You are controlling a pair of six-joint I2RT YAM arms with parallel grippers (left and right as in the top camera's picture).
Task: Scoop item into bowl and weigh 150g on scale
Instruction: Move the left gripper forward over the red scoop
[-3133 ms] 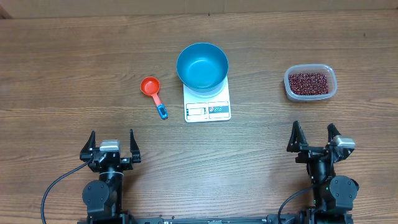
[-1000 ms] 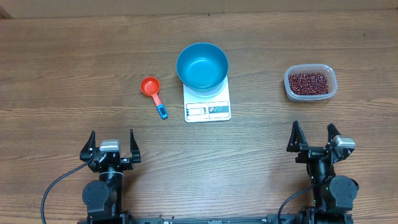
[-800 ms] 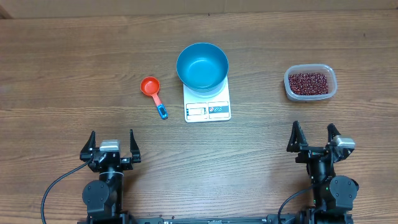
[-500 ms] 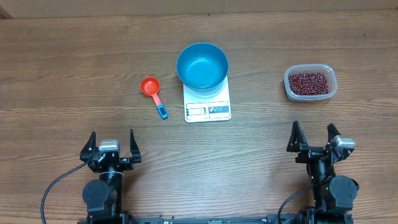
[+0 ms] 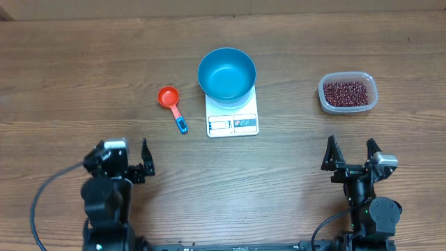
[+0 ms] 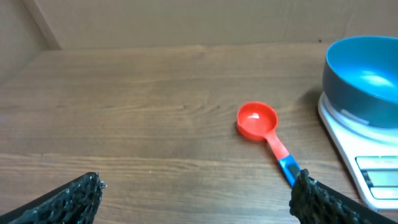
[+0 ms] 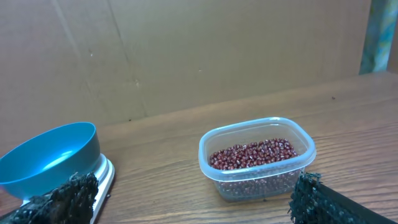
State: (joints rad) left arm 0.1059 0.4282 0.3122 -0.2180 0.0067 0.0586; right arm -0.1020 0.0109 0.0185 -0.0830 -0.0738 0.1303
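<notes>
The blue bowl (image 5: 226,73) stands empty on the white scale (image 5: 233,124) at the table's middle. Dark red-brown beans (image 5: 346,92) fill a clear tub (image 5: 368,104) at the right. A red scoop (image 5: 169,98) with a blue handle tip lies left of the scale. My left gripper (image 5: 122,149) is open near the front left, well short of the scoop (image 6: 257,120). My right gripper (image 5: 352,143) is open near the front right, facing the beans (image 7: 254,154) with nothing between its fingers.
Brown cardboard walls off the table's far side. In the right wrist view the bowl (image 7: 50,158) and the scale (image 7: 102,174) sit at the left. Bare wood lies between both grippers and the objects.
The left arm has begun to move: its wrist has shifted a little left and its left finger is now hidden under the camera housing. The right arm and all objects are unchanged.
</notes>
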